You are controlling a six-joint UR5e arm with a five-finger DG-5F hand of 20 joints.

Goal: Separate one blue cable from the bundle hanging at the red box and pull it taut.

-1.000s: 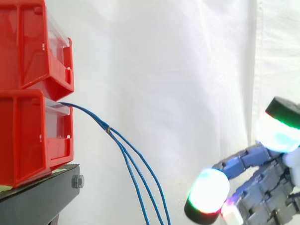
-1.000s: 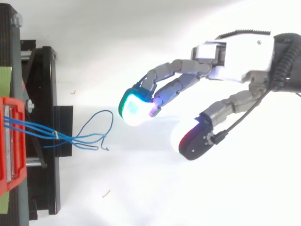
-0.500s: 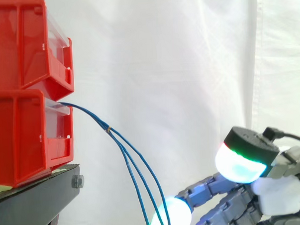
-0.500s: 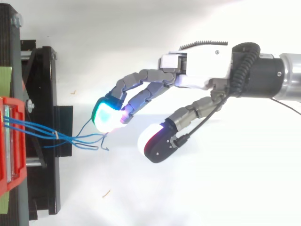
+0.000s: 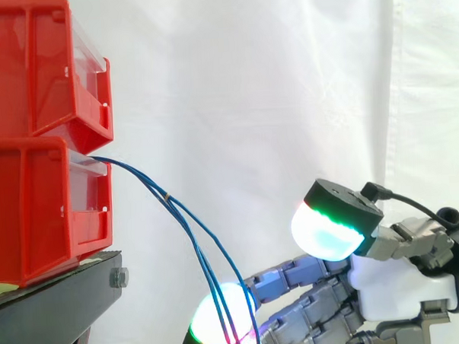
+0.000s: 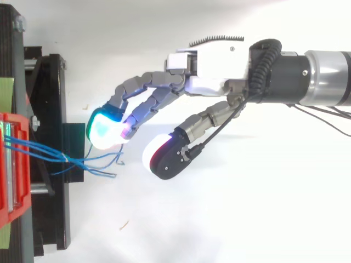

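Top view: robot hand [image 6: 219, 66] by cables [image 6: 66, 158].

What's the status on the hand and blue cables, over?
Hand open, fingertips beside the loose ends, nothing gripped. Blue cables hang slack from the lower red box. Nothing in the way.

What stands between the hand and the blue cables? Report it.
Nothing visible. The open hand's fingertips are right at the loose blue cables hanging from the red box, with bare white curtain behind.

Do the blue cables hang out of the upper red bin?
No, in the side view the blue cables come out of the front of the lower red bin, beneath the upper red bin.
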